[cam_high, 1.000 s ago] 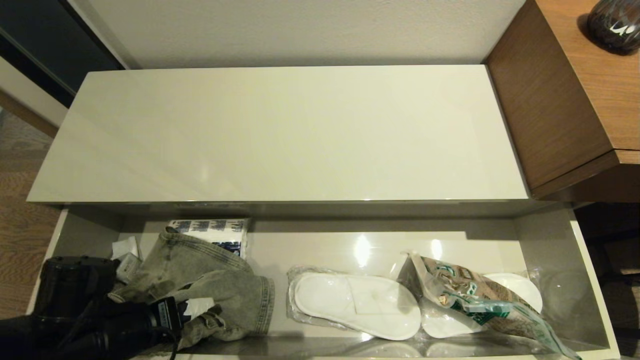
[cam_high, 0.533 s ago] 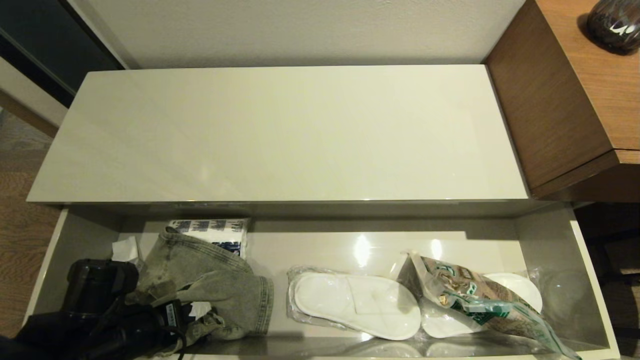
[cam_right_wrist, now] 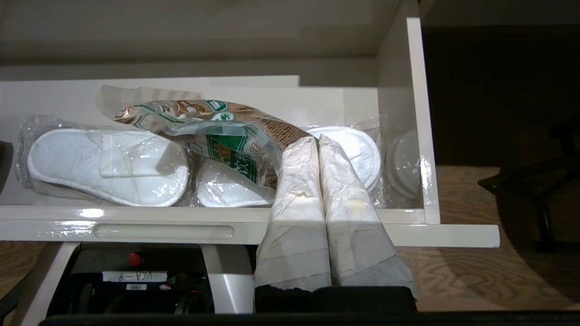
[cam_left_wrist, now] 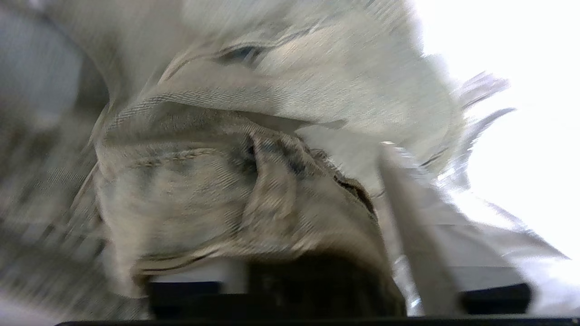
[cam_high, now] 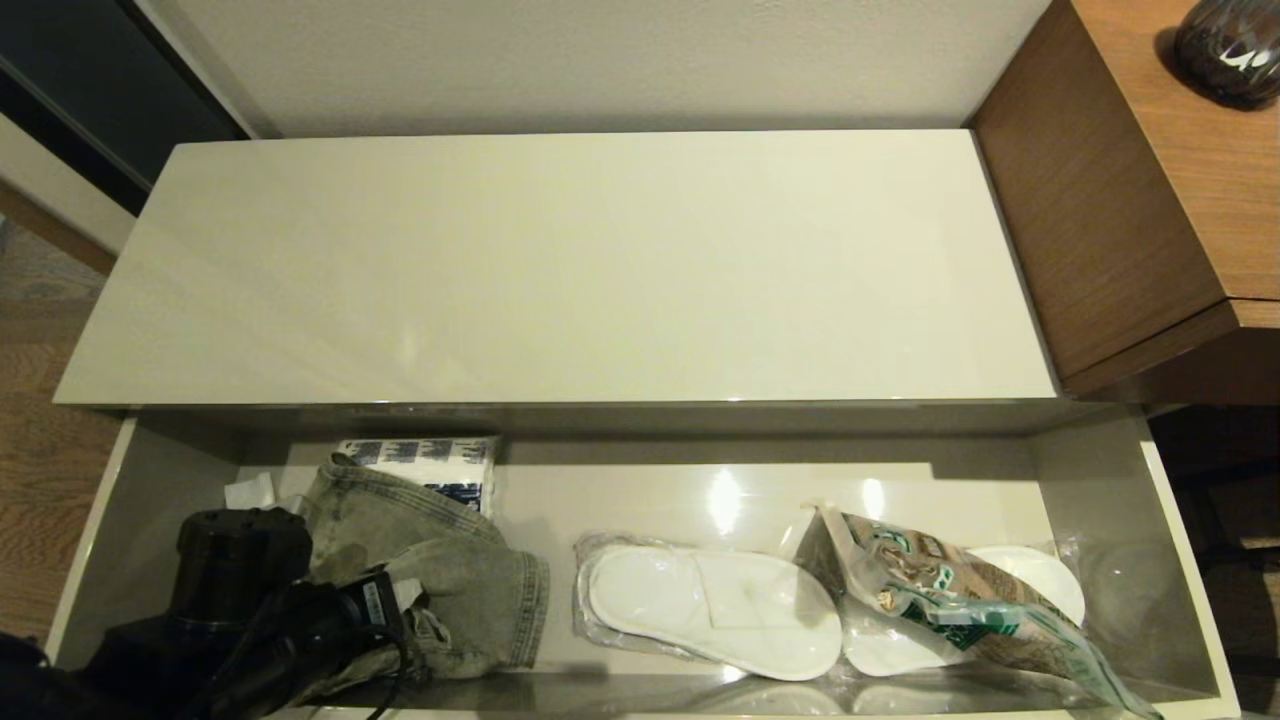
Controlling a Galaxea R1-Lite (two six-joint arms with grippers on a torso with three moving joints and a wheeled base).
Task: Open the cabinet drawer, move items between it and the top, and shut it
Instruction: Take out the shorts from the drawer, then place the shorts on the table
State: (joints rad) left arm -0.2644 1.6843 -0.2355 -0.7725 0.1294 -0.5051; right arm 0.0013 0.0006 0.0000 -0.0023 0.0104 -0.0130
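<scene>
I had the cabinet drawer (cam_high: pixel 1120 470) pulled open below the top (cam_high: pixel 560 260). My left gripper (cam_high: pixel 400 600) sat at the drawer's left end, pressed into the denim garment (cam_high: pixel 460 570); I could not tell how its fingers stood. A tissue pack (cam_high: pixel 430 462) lay just behind the denim. Wrapped slippers (cam_high: pixel 710 600) filled the middle, the food bag (cam_right_wrist: pixel 213 131) lying over them on the right. My right gripper (cam_right_wrist: pixel 318 142) hung outside the drawer front, fingers pressed together, holding nothing.

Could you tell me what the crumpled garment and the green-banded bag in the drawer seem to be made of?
The faded grey-green garment looks like washed denim: twill weave, stitched seams, frayed edge. The clear bag with brown contents appears to be thin glossy plastic film, judging by its crinkles and highlights.
</scene>
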